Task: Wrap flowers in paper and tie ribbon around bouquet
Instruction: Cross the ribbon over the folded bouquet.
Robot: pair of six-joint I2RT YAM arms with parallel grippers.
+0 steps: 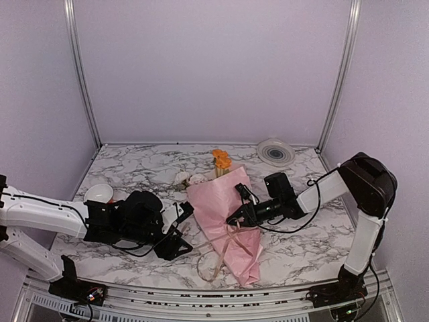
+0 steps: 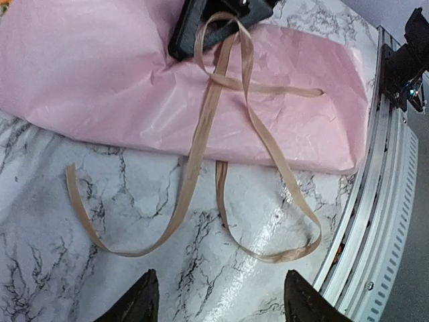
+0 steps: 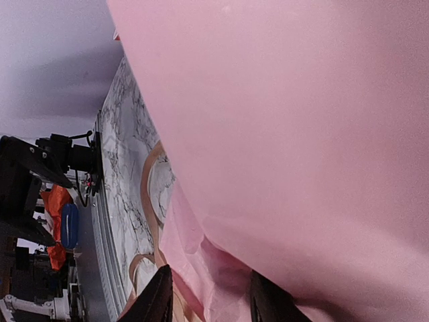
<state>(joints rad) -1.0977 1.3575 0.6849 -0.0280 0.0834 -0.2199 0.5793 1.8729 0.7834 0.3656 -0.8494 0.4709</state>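
The bouquet [image 1: 224, 215] lies mid-table as a pink paper [image 2: 100, 74] cone. Its flowers, an orange bloom [image 1: 221, 159] and pale roses [image 1: 191, 179], stick out at the far end. The tan ribbon [image 2: 201, 147] crosses over the paper and trails in loose loops on the marble. My left gripper [image 2: 221, 305] is open just short of those loops, holding nothing. My right gripper [image 1: 234, 216] rests on the cone's middle. Its fingers [image 3: 161, 295] stand apart with folds of paper [image 3: 281, 134] between them, and ribbon [image 2: 224, 27] loops at its tip.
A round white-grey disc [image 1: 275, 152] sits at the back right. A small white bowl-like thing [image 1: 99, 194] is at the left, beside my left arm. The metal frame rail [image 2: 382, 221] runs along the near table edge, close to the ribbon loops.
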